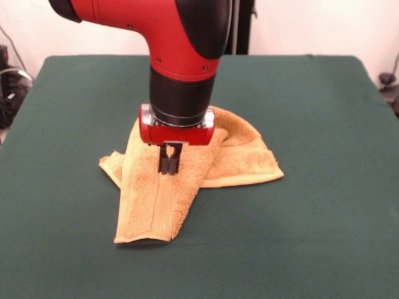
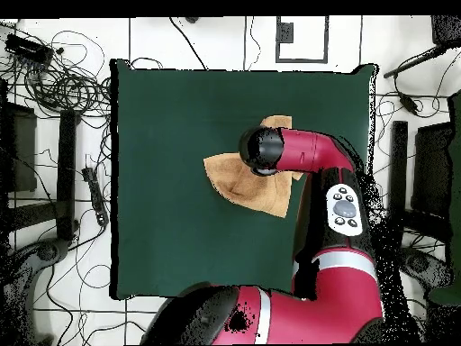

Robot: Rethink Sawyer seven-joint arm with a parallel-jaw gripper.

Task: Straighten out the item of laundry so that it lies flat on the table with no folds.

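Note:
The item of laundry [image 1: 237, 156], a yellow-orange terry towel, lies crumpled and folded over itself near the middle of the green table [image 1: 312, 237]. One flap runs toward the front edge, another spreads to the right. My gripper [image 1: 167, 169] points straight down onto the towel's middle fold, its black fingers closed together with the tips in the cloth. From overhead, the towel [image 2: 227, 180] shows beside and under the arm's wrist [image 2: 261, 150], which hides the gripper there.
The table [image 2: 171, 225] stretches well beyond the towel on every side. Cables and stands [image 2: 63, 90] lie on the floor around it. The red arm [image 2: 338, 207] reaches in over the table's right part in the overhead view.

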